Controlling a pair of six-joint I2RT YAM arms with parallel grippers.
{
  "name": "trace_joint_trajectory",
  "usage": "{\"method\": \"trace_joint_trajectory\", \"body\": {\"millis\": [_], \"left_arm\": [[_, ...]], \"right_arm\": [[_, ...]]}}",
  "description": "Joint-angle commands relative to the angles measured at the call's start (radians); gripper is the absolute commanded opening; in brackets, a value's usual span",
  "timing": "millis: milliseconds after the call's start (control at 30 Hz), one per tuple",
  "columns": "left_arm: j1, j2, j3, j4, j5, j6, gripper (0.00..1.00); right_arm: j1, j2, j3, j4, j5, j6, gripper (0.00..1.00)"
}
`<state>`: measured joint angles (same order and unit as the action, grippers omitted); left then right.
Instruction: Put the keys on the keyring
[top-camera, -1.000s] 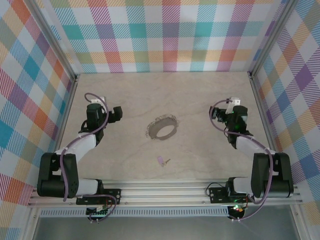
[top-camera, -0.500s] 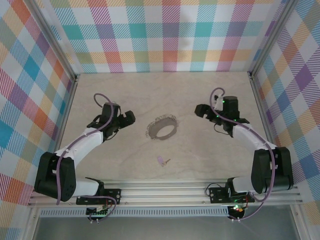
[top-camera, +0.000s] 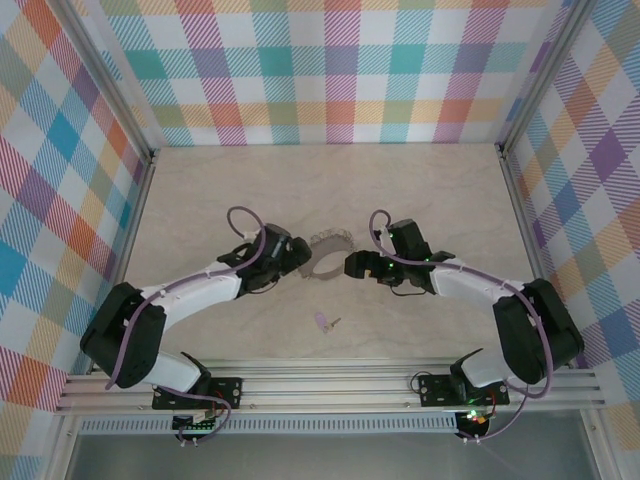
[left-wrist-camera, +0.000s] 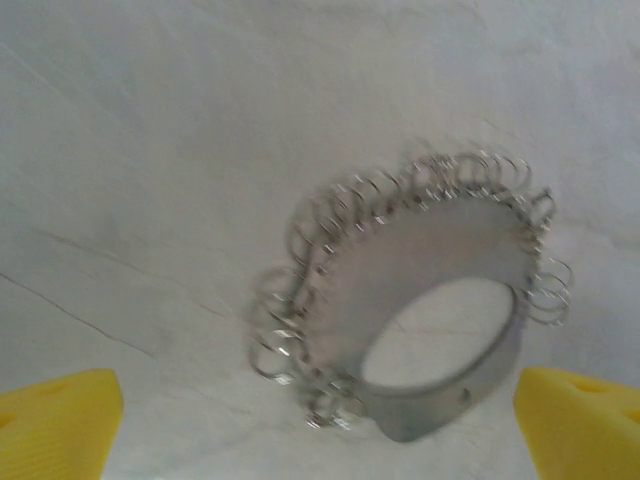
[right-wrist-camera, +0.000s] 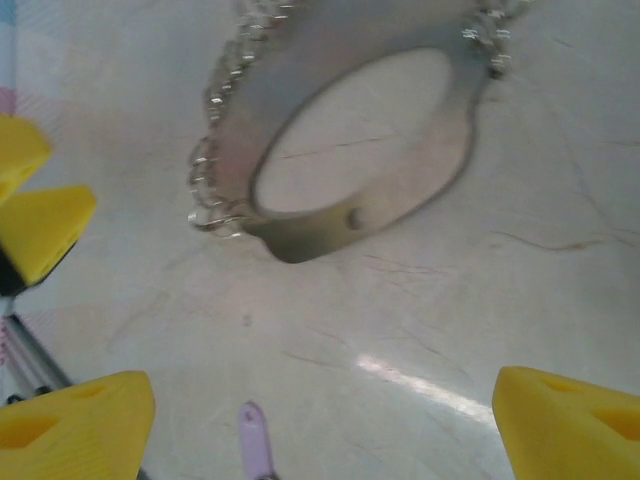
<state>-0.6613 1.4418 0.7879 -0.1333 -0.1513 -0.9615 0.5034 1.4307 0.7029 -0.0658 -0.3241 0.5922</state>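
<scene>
The keyring (top-camera: 328, 243) is a grey metal hoop fringed with small silvery loops, lying flat mid-table. My left gripper (top-camera: 297, 259) is at its left edge and my right gripper (top-camera: 353, 266) at its right edge, both open and holding nothing. In the left wrist view the keyring (left-wrist-camera: 420, 240) lies ahead of the gripper (left-wrist-camera: 320, 435), between the wide yellow fingertips (left-wrist-camera: 55, 425). The right wrist view has the keyring (right-wrist-camera: 300, 236) ahead of the gripper (right-wrist-camera: 320, 425). The key, with its lilac head (right-wrist-camera: 255, 440), lies on the table between that gripper's fingers. From above, the key (top-camera: 322, 321) is nearer the front.
Bare pale marbled tabletop (top-camera: 230, 190) surrounds the ring, walled by plaid panels on three sides. The left gripper's yellow fingers (right-wrist-camera: 35, 215) appear at the left edge of the right wrist view, close beside the ring.
Both arms have swung in from the table's sides to the keyring, left from the left, right from the right. The keyring and key have not moved.
</scene>
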Motion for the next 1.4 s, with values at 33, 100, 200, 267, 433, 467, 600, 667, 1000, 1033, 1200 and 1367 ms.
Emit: {"method": "trace_joint_trajectory", "body": {"millis": [33, 100, 200, 267, 433, 467, 600, 667, 1000, 1033, 1200, 1367], "left_arm": [[-0.101, 0.027, -0.01, 0.052, -0.073, -0.141, 1.0], [-0.145, 0.049, 0.001, 0.059, -0.103, -0.166, 1.0], [-0.176, 0.093, 0.023, 0.081, -0.101, -0.183, 1.0], [-0.189, 0.123, 0.034, 0.107, -0.1, -0.185, 1.0], [-0.192, 0.195, 0.067, 0.166, -0.094, -0.15, 1.0], [-0.192, 0.215, 0.076, 0.185, -0.089, -0.137, 1.0], [-0.19, 0.29, 0.126, 0.221, -0.079, -0.099, 1.0], [-0.184, 0.324, 0.15, 0.236, -0.074, -0.086, 1.0], [-0.098, 0.424, 0.226, 0.261, -0.08, -0.028, 1.0], [-0.084, 0.433, 0.24, 0.259, -0.077, -0.015, 1.0], [-0.012, 0.513, 0.363, 0.251, -0.043, 0.07, 1.0], [0.064, 0.599, 0.506, 0.197, -0.002, 0.171, 1.0]], "right_arm": [[-0.005, 0.026, 0.047, -0.04, 0.13, -0.002, 0.93], [-0.009, 0.044, 0.088, -0.056, 0.151, -0.023, 0.95], [-0.028, 0.074, 0.148, -0.093, 0.178, -0.045, 0.99], [-0.069, 0.096, 0.176, -0.107, 0.16, -0.034, 1.0], [-0.178, 0.114, 0.217, -0.144, 0.164, 0.036, 1.0], [-0.185, 0.119, 0.231, -0.168, 0.181, 0.035, 1.0], [-0.195, 0.121, 0.238, -0.169, 0.144, -0.024, 1.0], [-0.197, 0.102, 0.209, -0.125, 0.096, -0.035, 1.0], [-0.197, 0.087, 0.149, -0.059, -0.009, -0.041, 0.85], [-0.197, 0.093, 0.146, -0.049, -0.014, -0.036, 0.83], [-0.197, 0.133, 0.154, -0.007, -0.038, -0.017, 0.72], [-0.195, 0.174, 0.188, -0.006, -0.029, -0.017, 0.63]]}}
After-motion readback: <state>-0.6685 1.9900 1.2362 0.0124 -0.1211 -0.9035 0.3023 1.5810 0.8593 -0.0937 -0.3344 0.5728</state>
